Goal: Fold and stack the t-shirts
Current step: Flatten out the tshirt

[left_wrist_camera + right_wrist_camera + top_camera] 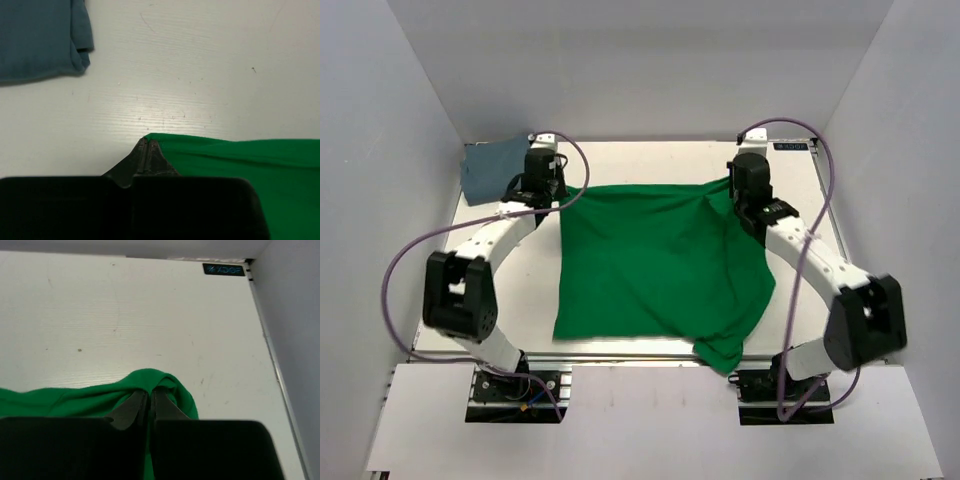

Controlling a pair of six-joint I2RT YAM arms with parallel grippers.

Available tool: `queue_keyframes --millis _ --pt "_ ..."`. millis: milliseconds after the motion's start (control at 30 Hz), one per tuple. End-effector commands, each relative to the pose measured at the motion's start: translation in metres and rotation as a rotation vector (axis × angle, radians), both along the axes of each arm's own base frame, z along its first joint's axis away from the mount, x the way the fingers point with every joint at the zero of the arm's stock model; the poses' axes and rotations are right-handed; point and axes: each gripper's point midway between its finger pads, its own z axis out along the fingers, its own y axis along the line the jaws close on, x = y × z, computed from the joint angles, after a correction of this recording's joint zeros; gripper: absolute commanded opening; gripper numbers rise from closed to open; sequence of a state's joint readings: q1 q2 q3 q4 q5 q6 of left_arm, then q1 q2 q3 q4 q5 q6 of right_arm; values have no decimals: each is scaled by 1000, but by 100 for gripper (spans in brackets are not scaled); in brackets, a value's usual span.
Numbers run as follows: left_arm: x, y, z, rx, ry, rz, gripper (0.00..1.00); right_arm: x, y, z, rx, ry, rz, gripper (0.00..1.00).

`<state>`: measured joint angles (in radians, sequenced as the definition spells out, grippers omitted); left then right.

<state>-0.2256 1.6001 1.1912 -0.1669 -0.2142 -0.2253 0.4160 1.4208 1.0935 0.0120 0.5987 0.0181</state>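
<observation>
**Two claws, both pinching the green shirt**

Both of my claws are squeezed tight.

My left claw bites the far left corner of the green shirt. Its two fingers are pressed together, with only a thin bit of green cloth at the tips.

My right claw bites the far right corner the same way. The cloth makes a little round bump over its tips.

The green shirt lies spread out in the middle of the white table. Its far edge runs from one claw to the other, and there are wrinkles near my right claw. Its near right corner flops over the near edge of the table. The two far corners are up off the table.

The grey-blue shirt sits in the far left corner of the table, just past my left claw. It does not touch the green shirt. From my left wrist I see its soft rounded edge, with bare table between it and the green cloth.

One small dark sticker is at the far right corner of the table, well past my right claw.
</observation>
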Motion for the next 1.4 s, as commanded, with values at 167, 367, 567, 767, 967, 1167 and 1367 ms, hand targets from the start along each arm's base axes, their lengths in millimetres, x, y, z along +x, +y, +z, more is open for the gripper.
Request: queue_keyframes --millis 167,367,567,767,967,1167,1367 --pt "90 1 -3 -10 -96 38 0 85 7 -9 107 -18 68 0" --pt "138 -11 -27 -52 -126 -15 0 129 6 -50 141 63 121 0" --pt "194 -16 -32 -94 -202 7 0 181 8 -61 207 21 165 0" --pt "234 5 -62 -136 -186 157 19 255 3 -64 226 -97 168 41" --pt "232 -12 -37 -208 -224 45 100 251 3 -35 245 -84 215 90" --pt "200 -17 1 -214 -165 -3 100 177 6 -17 293 32 240 90" --pt "100 -17 -1 -179 24 -14 100 62 10 -43 426 226 234 90"
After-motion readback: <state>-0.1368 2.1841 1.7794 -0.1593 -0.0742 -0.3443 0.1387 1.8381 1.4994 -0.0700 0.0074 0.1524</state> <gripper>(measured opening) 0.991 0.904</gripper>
